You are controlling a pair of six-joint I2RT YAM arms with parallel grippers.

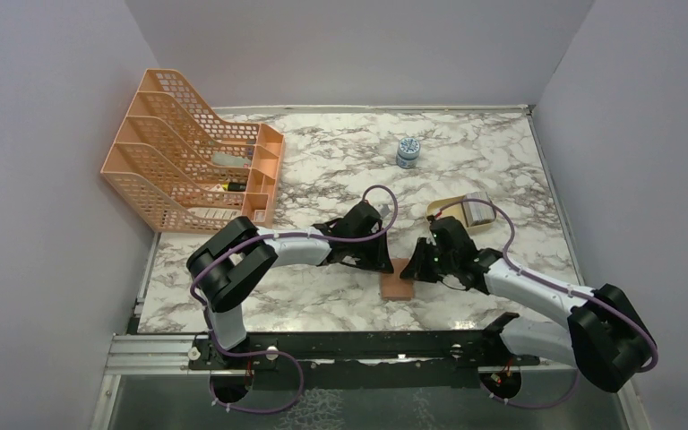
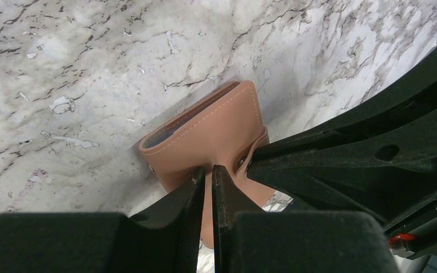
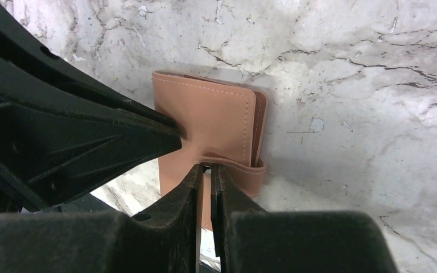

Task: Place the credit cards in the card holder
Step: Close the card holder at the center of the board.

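The tan leather card holder (image 1: 398,287) lies on the marble table between my two grippers, closed as far as I can tell. In the left wrist view it (image 2: 216,131) sits just beyond the fingertips, and my left gripper (image 2: 209,173) is shut against its top face. In the right wrist view the card holder (image 3: 210,116) lies with its strap toward me, and my right gripper (image 3: 205,170) is shut on that strap. From above, the left gripper (image 1: 387,262) and the right gripper (image 1: 419,267) meet over the holder's far edge. A stack of credit cards shows in the beige tray.
An orange mesh file organiser (image 1: 193,166) stands at the back left. A small blue-and-white jar (image 1: 407,152) stands at the back centre. A beige oval tray (image 1: 439,210) holding a stack of credit cards sits just behind the right arm.
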